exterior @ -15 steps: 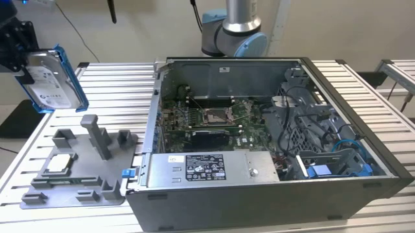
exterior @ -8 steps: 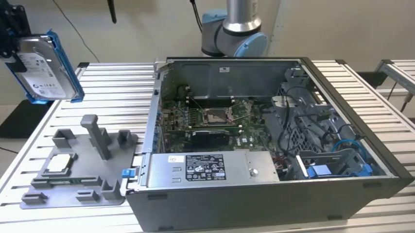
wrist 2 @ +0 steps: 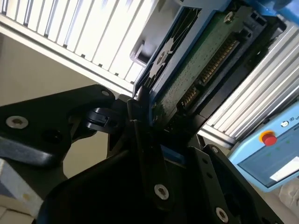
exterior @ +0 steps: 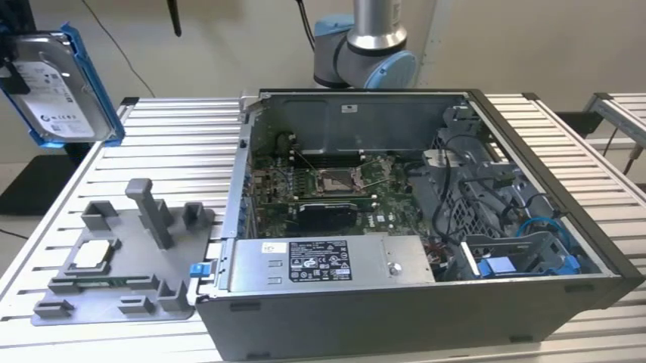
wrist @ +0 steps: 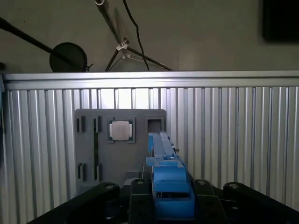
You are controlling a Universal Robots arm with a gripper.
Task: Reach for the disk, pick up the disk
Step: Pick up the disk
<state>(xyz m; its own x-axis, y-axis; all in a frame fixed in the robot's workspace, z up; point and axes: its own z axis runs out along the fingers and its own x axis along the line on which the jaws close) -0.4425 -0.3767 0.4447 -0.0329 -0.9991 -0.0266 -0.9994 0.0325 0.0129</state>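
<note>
The disk point(exterior: 59, 85), a silver hard drive with a white label in a bright blue frame, hangs upright in the air at the exterior view's far left, well above the slatted table. My gripper point(wrist: 170, 201) is shut on it. In the first wrist view the blue frame point(wrist: 169, 184) stands edge-on between the two black fingers point(wrist: 138, 196). The second wrist view shows the disk's green circuit-board side point(wrist 2: 201, 70) clamped by a black finger point(wrist 2: 140, 135). Below the disk lies the grey fixture point(exterior: 111, 265).
The open computer case point(exterior: 404, 227) fills the middle and right of the table point(exterior: 172, 144), with a blue bay piece point(exterior: 500, 266) inside. A small square silver chip point(wrist: 120, 130) sits in the grey fixture. The arm's base point(exterior: 364, 53) stands behind the case. A pendant point(wrist 2: 271, 154) lies beside the table.
</note>
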